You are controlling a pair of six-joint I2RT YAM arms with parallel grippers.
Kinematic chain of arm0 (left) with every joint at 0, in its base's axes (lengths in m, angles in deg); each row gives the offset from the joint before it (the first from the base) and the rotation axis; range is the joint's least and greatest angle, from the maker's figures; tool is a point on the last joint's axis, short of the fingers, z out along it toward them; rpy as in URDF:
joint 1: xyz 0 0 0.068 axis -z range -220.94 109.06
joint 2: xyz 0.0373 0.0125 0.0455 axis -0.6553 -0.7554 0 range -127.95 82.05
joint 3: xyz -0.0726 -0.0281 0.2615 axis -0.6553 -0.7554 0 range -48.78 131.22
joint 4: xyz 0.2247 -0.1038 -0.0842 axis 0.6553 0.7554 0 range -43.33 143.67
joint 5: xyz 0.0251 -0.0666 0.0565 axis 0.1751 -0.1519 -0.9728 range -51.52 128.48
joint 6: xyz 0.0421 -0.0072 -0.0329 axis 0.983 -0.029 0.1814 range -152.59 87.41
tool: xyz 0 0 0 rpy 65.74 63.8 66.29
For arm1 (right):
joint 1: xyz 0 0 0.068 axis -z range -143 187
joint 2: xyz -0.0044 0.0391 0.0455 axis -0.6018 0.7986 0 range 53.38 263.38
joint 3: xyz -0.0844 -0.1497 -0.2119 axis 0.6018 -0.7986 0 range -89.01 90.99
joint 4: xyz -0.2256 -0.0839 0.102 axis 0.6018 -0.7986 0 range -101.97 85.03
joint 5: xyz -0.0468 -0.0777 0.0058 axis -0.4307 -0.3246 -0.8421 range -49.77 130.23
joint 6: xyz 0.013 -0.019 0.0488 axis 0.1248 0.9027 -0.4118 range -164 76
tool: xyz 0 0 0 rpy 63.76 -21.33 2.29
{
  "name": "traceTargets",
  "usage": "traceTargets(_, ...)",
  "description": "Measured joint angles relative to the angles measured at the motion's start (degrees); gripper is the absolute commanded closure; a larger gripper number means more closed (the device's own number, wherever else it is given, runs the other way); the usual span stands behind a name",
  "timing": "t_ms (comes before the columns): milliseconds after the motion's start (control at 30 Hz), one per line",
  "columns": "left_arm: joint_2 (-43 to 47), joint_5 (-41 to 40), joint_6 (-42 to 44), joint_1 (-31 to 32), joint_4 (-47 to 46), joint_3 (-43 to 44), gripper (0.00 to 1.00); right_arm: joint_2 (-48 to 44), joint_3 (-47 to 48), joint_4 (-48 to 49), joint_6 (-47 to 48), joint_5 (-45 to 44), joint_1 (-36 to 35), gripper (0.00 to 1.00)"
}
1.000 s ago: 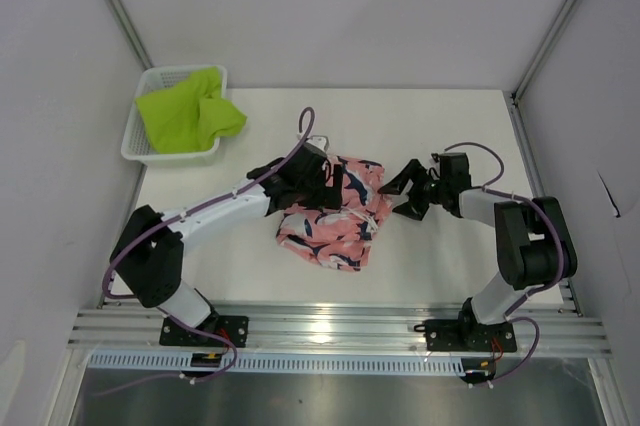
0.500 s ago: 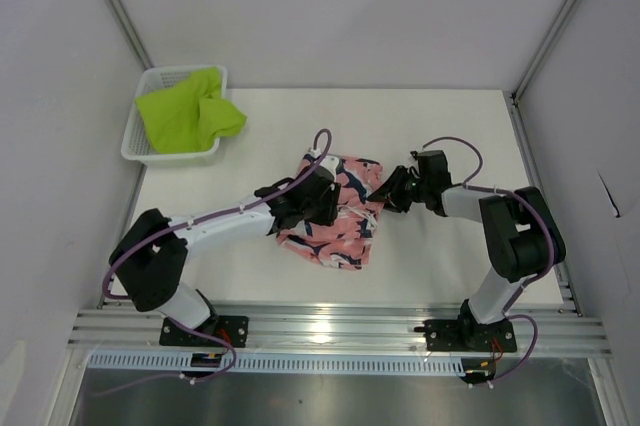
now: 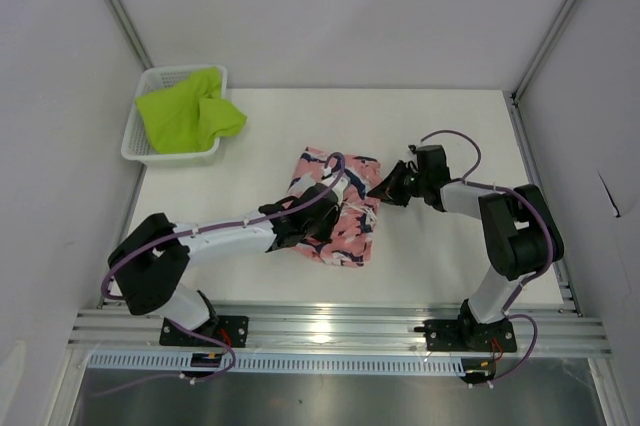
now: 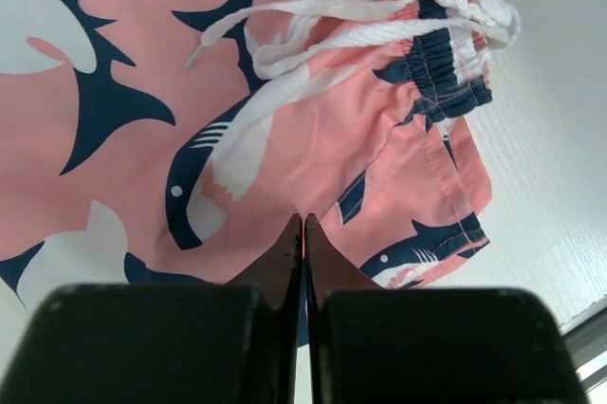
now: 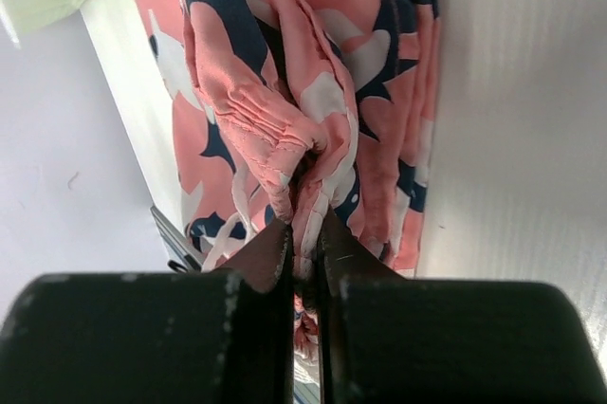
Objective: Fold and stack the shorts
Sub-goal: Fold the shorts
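The pink shorts (image 3: 352,230) lie crumpled in the middle of the bench (image 3: 450,126). The right hand (image 5: 303,233) is clamped on a bunched fold at their right edge. The left hand (image 4: 303,226) has its fingers together, tips on the cloth below the drawstring (image 4: 379,15); it is unclear whether they pinch any fabric. The green shorts (image 3: 185,111) sit in the basket (image 3: 133,141), far left.

Top camera looks down; both wrist cameras closely share the shorts (image 3: 358,234).
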Motion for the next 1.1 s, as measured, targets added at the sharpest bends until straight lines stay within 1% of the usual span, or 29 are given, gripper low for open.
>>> traceTargets(167, -0.2, 1.4, 0.4, 0.2, -0.2, 0.0, 1.0, 0.0, 1.5, -0.2, 0.5, 0.5, 0.0, 1.0)
traceTargets(267, -0.4, 2.3, 0.4, 0.2, -0.3, -0.1, 0.98, 0.0, 2.0, -0.4, 1.1, 0.9, 0.0, 1.0)
traceTargets(300, -0.4, 2.6, 0.4, 0.2, -0.3, -0.2, 0.95, 0.0, 2.1, -0.4, 1.2, 1.0, 0.0, 1.0)
traceTargets(433, 0.7, 2.7, 0.6, 0.6, -0.2, -0.5, 0.86, 0.5, 3.2, -0.5, 1.7, 2.2, 0.0, 1.0)
traceTargets(567, 5.4, 2.6, 1.6, 3.1, 0.2, -0.9, 0.81, 1.4, 5.8, -0.9, 2.6, 3.5, -0.3, 1.0)
traceTargets(633, 7.3, 2.1, 2.0, 5.2, -0.3, -0.9, 0.8, 1.7, 7.1, -1.3, 3.1, 4.0, -0.4, 1.0)
traceTargets(700, 7.5, 1.8, 2.2, 7.0, -1.2, -0.6, 0.8, 1.8, 7.8, -1.4, 3.4, 4.3, -0.6, 1.0)
traceTargets(800, 5.1, 0.9, 2.4, 9.2, -2.1, -0.2, 0.82, 2.1, 8.3, -1.5, 3.6, 4.8, -0.7, 1.0)
traceTargets(900, 0.4, -1.0, 2.4, 11.0, -3.2, 0.5, 0.85, 2.8, 8.5, -1.6, 3.7, 5.2, -0.8, 1.0)
traceTargets(1033, -6.6, -5.3, 2.3, 11.9, -5.7, 1.7, 0.87, 3.7, 8.5, -1.7, 3.7, 5.5, -1.0, 1.0)
traceTargets(1100, -8.4, -7.7, 2.1, 11.9, -7.0, 1.7, 0.87, 3.7, 8.5, -1.7, 3.7, 5.7, -1.0, 1.0)
